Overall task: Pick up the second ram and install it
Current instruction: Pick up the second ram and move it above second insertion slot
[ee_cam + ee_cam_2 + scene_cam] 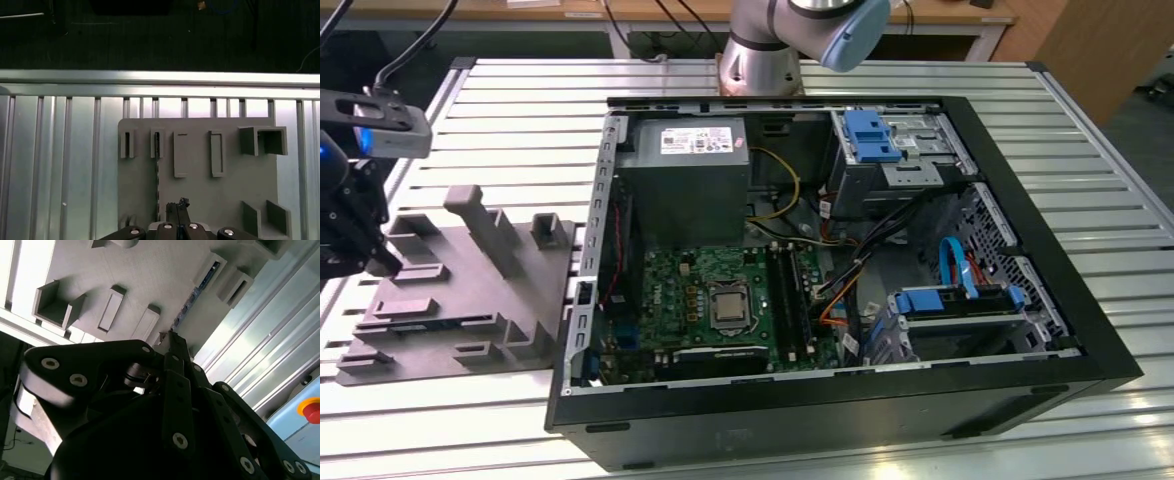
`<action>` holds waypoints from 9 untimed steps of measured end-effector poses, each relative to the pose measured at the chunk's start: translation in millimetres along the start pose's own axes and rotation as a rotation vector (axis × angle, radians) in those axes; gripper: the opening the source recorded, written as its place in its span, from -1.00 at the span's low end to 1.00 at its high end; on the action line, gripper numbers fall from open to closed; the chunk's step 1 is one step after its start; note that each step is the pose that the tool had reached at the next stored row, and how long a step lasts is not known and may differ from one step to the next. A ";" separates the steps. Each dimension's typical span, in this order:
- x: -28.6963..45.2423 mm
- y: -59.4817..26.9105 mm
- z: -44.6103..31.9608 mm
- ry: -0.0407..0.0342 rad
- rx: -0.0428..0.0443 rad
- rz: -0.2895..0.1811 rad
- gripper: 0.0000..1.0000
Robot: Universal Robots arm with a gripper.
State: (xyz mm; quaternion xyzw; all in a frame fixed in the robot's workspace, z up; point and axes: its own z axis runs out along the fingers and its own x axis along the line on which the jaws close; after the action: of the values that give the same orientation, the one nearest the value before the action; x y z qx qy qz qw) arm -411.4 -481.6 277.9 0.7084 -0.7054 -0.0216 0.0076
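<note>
Gripper (376,262) hangs at nine o'clock in the exterior view, pointing down over the grey tray (520,300). Its jaws are pressed together on nothing (both wrist views show them meeting). One second ram (157,175) stands on edge in a tray slot, near the gripper. One tray, and one open computer case (854,400) at its three o'clock.

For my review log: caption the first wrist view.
Shut claw above the grey tray, near the second ram slotted edgewise.
</note>
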 end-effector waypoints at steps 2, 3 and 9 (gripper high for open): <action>1.0 -0.1 1.6 0.0005 -0.0001 -0.015 -0.80; 1.6 -0.2 2.4 0.0008 -0.0002 -0.024 -0.80; 6.2 -0.3 6.3 0.0023 -0.0011 -0.058 -0.80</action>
State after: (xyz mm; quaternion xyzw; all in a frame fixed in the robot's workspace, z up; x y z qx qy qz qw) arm -411.3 -487.7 271.5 0.7285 -0.6847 -0.0213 0.0081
